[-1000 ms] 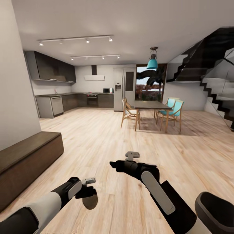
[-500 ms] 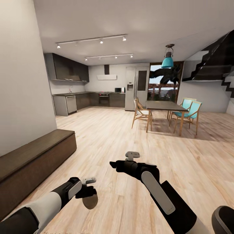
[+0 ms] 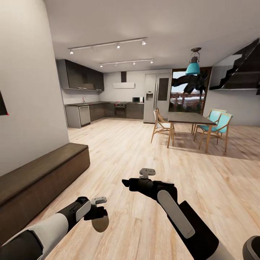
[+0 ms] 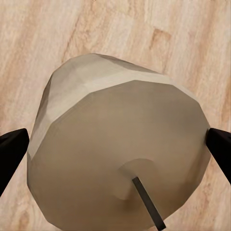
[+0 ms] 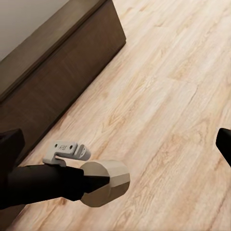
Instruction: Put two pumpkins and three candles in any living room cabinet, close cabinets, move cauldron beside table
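Left wrist view is basically all candle: a stubby grey-tan cylinder with faceted sides, flat end facing the camera and a short dark wick poking out of a shallow dimple. The left gripper has its jaws pinching it across the round side, one dark fingertip at 9 o'clock and the other at 3 o'clock of the end face.

Handling-wise I'd guess it's light and rigid, matte enough not to be too slippery, though the round side could let it roll in the jaws if the squeeze is off-centre. Across the widest part of the body, like it's held now, looks like the right place. I wouldn't grab it by the wick.

From the head camera the left gripper carries the candle low over the wooden floor. The long dark-brown cabinet runs along the wall at about 9 o'clock from it, near but not touching, and looks closed.

Right gripper points toward the cabinet. Its wrist camera shows a dark fingertip at each edge with open space between, so its jaws are spread and hold nothing. That same camera catches the candle beside the cabinet.
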{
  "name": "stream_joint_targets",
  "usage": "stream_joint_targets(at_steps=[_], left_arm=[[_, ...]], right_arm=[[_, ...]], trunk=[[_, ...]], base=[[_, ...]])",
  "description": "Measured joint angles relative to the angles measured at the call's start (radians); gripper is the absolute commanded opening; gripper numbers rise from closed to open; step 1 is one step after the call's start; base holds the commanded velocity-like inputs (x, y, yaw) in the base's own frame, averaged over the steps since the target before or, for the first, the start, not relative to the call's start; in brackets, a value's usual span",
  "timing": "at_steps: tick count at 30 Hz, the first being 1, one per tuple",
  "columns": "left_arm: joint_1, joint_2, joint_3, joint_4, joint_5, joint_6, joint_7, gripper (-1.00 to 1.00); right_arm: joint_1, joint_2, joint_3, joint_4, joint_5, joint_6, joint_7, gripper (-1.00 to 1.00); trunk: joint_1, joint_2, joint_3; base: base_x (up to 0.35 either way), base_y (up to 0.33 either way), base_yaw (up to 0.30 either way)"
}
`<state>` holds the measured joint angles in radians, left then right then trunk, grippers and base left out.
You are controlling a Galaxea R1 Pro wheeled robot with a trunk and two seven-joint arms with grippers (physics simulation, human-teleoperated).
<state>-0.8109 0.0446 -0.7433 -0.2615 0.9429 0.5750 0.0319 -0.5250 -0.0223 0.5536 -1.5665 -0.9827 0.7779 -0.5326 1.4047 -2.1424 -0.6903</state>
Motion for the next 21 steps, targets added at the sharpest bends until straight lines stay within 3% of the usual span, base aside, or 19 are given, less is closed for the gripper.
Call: stream_joint_targets(at_steps=[10,21], left_arm=[[0.000,0.000,0.000,-0.001,0.000,0.000,0.001,-1.00],[0.000,0.000,0.001,-0.001,0.000,0.000,0.001,-1.00]], right_arm=[[0.000,0.000,0.000,0.000,0.002,0.000,0.000,1.00],[0.000,0.001,0.000,0.000,0.002,0.000,-0.001,1.00]], trunk=[[0.000,0.000,0.000],[0.000,0.000,0.000]], base=[[0.000,-0.228,0.035],[-0.013,-0.278,0.245]])
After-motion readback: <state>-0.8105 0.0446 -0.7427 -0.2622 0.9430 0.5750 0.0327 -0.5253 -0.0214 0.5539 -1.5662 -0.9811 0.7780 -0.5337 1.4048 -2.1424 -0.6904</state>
